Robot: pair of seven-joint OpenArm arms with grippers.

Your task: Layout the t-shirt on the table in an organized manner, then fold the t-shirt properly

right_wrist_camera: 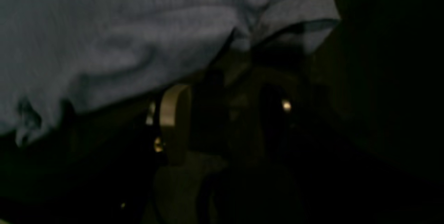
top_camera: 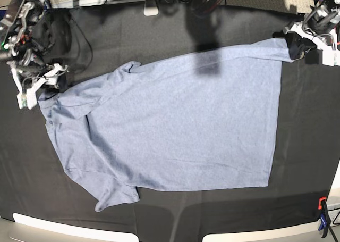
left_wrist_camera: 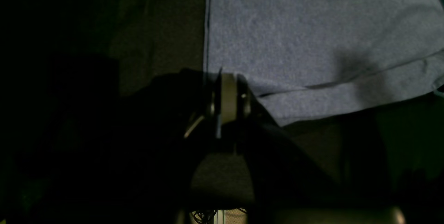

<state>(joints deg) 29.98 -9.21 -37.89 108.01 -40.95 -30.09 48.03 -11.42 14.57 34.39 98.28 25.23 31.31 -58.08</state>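
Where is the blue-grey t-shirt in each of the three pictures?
Left wrist: the t-shirt fills the upper right, its corner pinched in the left end effector.
Right wrist: it covers the upper left, its edge above the right end effector.
Base: it lies spread across the middle.
Shared landmark: the table in black cloth under it.

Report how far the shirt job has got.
Done: the t-shirt lies spread nearly flat on the table, plain side up. In hand: the left gripper is shut on the hem corner, pulled out to a point; the right gripper stands open at the rumpled sleeve end. Left: smoothing that end, then every fold.
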